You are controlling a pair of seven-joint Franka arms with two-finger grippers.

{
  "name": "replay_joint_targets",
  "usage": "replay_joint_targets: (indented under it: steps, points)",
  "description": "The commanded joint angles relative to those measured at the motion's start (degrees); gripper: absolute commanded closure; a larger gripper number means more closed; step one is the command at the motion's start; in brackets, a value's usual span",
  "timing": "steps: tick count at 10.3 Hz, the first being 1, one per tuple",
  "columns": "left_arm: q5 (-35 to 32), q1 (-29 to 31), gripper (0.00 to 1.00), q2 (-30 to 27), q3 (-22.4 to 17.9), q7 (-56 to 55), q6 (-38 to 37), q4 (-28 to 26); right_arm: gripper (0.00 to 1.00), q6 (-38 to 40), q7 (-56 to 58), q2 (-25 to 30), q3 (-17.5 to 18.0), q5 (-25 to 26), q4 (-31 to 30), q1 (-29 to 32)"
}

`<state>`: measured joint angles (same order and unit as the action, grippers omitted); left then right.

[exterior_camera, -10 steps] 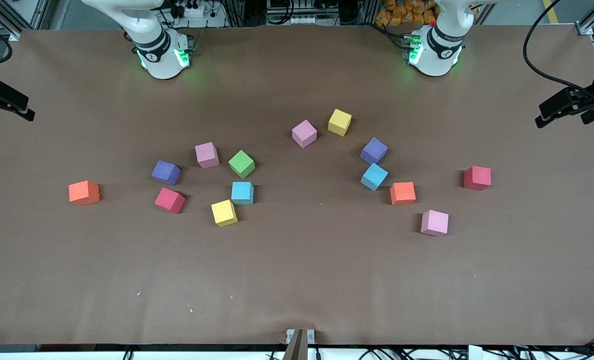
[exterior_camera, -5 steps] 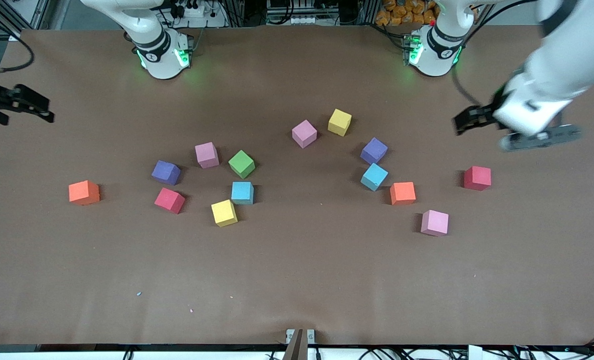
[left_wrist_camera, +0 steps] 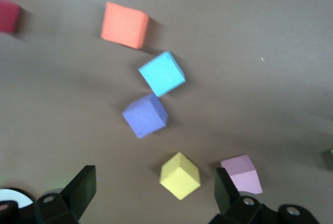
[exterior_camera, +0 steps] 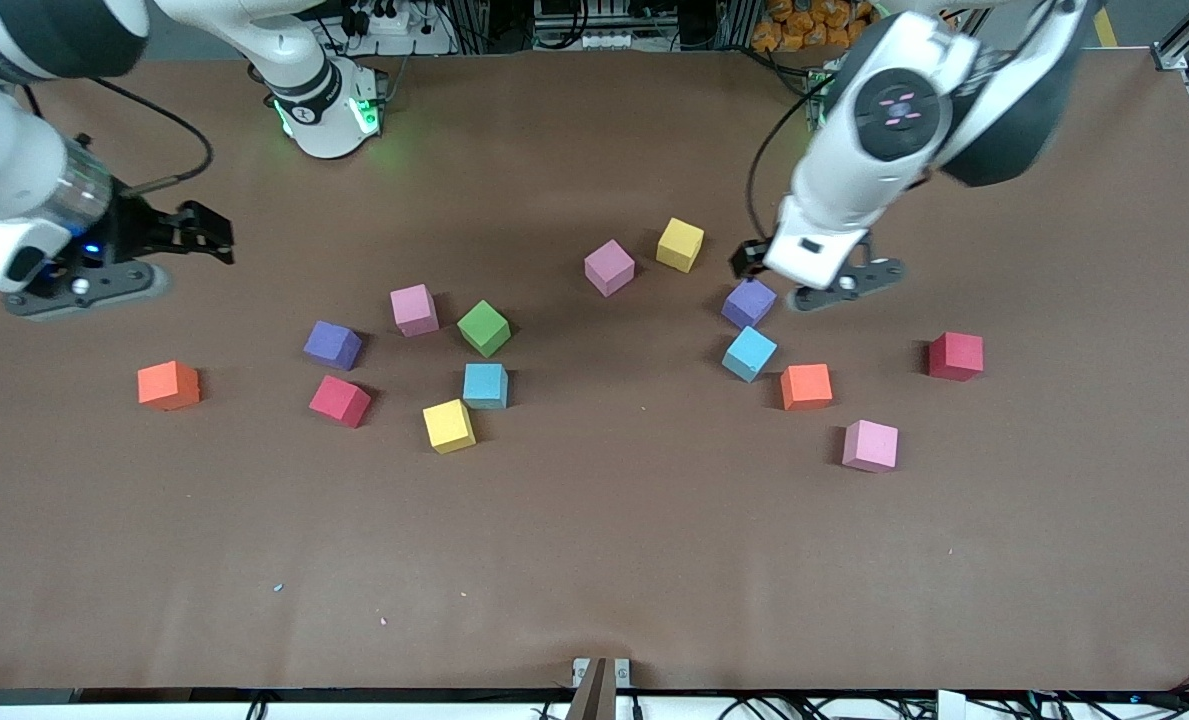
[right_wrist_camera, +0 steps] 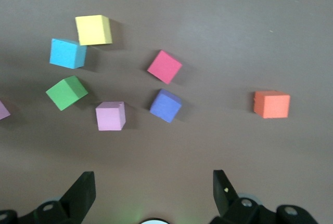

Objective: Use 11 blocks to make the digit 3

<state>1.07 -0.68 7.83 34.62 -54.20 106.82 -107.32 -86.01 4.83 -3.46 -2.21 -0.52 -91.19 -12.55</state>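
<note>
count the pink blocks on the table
3. One pink block sits beside a yellow block toward the robots' bases. A second lies beside the green block. The third is nearest the front camera, toward the left arm's end. None seems hidden.

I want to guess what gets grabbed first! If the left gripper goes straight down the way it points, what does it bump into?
Probably the blue block, which sits beyond the gap between the open left gripper fingers in the left wrist view. The light blue block lies just beside it. Height is hard to judge.
</note>
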Motion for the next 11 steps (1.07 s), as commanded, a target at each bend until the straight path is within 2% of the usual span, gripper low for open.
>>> replay_joint_targets:
  steps: [1, 3, 4, 7, 10, 11]
  points:
    - [-1.3, -5.2, 0.0, 4.8, 0.5, -11.7, 6.3, -1.5, 0.0, -0.9, 2.0, -3.1, -0.4, -2.5, 0.7, -3.0]
    - [-1.3, -8.8, 0.0, 6.5, 0.5, -22.0, 15.9, -5.9, 0.0, -2.0, 4.0, -6.7, -0.4, -4.8, 0.6, -5.3]
    - [-1.7, -10.7, 0.0, 9.0, 0.5, -25.0, 18.4, -6.1, 0.0, -2.8, 4.0, -8.5, -0.4, -5.1, 0.5, -7.5]
    - [-7.3, -15.4, 0.0, 14.7, 0.5, -31.5, 22.0, -5.4, 0.0, -8.4, 4.0, -13.8, -0.4, -5.5, 0.4, -12.6]
    - [-10.4, -17.4, 0.0, 19.0, 0.5, -36.5, 25.6, -5.3, 0.0, -15.6, 3.9, -19.3, -0.4, -5.5, -0.1, -16.7]
    - [-10.5, -18.0, 0.0, 20.3, 0.4, -38.8, 26.9, -5.0, 0.0, -19.4, 4.0, -19.7, -0.3, -5.6, -2.6, -17.0]
